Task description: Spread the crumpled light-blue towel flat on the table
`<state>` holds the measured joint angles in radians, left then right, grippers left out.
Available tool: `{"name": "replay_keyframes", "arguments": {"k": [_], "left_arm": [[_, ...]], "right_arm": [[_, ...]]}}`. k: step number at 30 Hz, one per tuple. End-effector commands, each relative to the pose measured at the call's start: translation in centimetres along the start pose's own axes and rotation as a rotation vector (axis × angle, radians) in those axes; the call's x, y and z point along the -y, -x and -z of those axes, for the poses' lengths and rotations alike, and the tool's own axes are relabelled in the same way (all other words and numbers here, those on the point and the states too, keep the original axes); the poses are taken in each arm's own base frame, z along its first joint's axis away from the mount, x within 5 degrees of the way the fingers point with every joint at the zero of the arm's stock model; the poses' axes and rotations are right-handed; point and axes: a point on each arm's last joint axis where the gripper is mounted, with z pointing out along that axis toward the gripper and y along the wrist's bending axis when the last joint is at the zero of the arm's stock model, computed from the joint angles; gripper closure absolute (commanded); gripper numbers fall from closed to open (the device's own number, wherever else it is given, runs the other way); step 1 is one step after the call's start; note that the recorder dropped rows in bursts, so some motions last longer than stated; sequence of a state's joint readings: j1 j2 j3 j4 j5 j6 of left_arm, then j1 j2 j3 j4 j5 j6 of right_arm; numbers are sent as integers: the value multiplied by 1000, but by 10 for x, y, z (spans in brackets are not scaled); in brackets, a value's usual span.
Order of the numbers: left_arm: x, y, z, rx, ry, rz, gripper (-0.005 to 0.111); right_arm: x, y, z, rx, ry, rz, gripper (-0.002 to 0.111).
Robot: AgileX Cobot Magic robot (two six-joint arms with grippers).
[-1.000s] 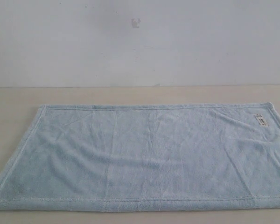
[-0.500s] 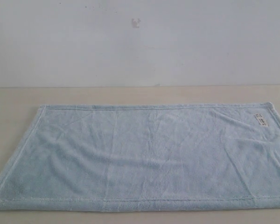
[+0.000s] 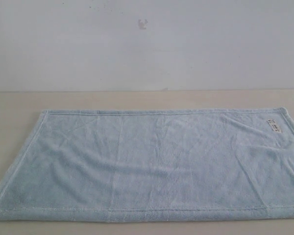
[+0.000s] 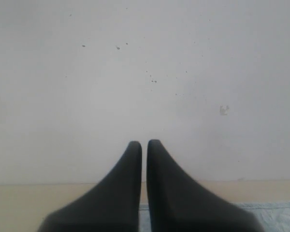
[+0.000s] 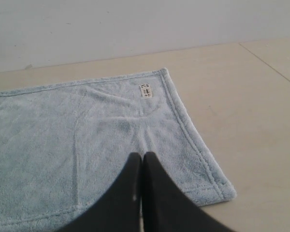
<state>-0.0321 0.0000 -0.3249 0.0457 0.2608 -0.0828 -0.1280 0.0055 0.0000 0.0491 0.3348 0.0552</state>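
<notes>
The light-blue towel (image 3: 152,164) lies spread out flat on the beige table (image 3: 137,98), with soft wrinkles and a small white tag (image 3: 274,126) near its far right corner. No gripper shows in the exterior view. In the right wrist view, my right gripper (image 5: 142,155) is shut with nothing in it, hovering above the towel (image 5: 77,140) near its right hemmed edge; the tag (image 5: 145,90) lies beyond. In the left wrist view, my left gripper (image 4: 144,143) is shut and empty, facing the wall, with a strip of towel (image 4: 275,215) low down.
A plain white wall (image 3: 147,44) with a small mark (image 3: 142,23) rises behind the table. Bare table (image 5: 251,111) extends to the right of the towel, crossed by a seam line (image 5: 270,65).
</notes>
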Motion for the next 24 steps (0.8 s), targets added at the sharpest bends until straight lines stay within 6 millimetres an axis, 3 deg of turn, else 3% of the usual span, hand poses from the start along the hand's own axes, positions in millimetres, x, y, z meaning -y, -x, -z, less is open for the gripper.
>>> {"name": "replay_keyframes", "arguments": {"k": [1,4,8,10,11,24], "left_arm": [[-2,-13,-3,-42,41,-4,103],[-5,-42,-8,-124,88,-45,103],[-9,-100,-12,-253,120,5,103],[-9,-107,-11,-298,122,-10,103],[-9,-116,-7,-411,124,3,103],[-10,-115,-7,-398,123,-16,103]], "right_arm": [[0,1,0,15,-5,11,108],[0,1,0,15,-4,9,108],[0,1,0,15,-4,9,108],[0,1,0,15,-4,9,108],[0,1,0,15,-4,9,108],[0,1,0,17,-3,9,108]]}}
